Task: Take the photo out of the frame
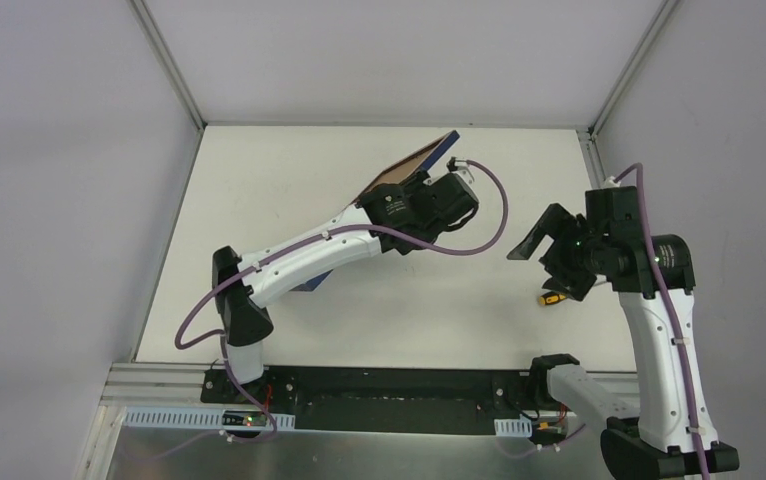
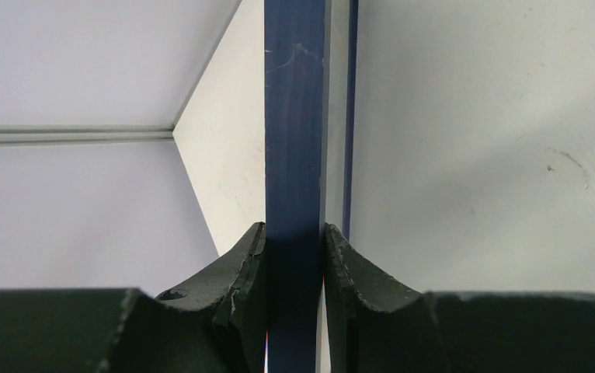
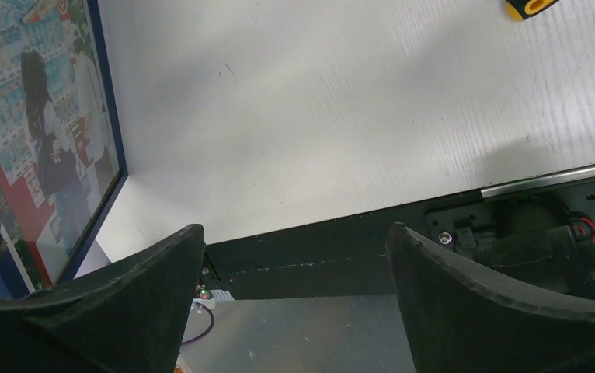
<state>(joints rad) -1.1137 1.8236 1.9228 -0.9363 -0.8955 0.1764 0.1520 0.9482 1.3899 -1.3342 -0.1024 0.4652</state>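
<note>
The frame (image 1: 450,143) stands tilted up on one edge at the back middle of the table, its brown back (image 1: 411,163) turned towards the top camera. My left gripper (image 1: 402,197) is shut on it. In the left wrist view the dark blue rim (image 2: 296,116) runs straight up between the two fingers of that gripper (image 2: 296,242). The photo (image 3: 42,132), a colourful print of a dark-haired figure, sits inside the blue rim (image 3: 113,116) at the left of the right wrist view. My right gripper (image 1: 539,258) hovers open to the frame's right, and in its own view the right gripper (image 3: 294,229) holds nothing.
A small yellow and black tool (image 1: 551,297) lies on the table under my right gripper and shows as the tool (image 3: 529,6) at the top right of the right wrist view. The black base rail (image 1: 389,400) runs along the near edge. Grey walls close in the table.
</note>
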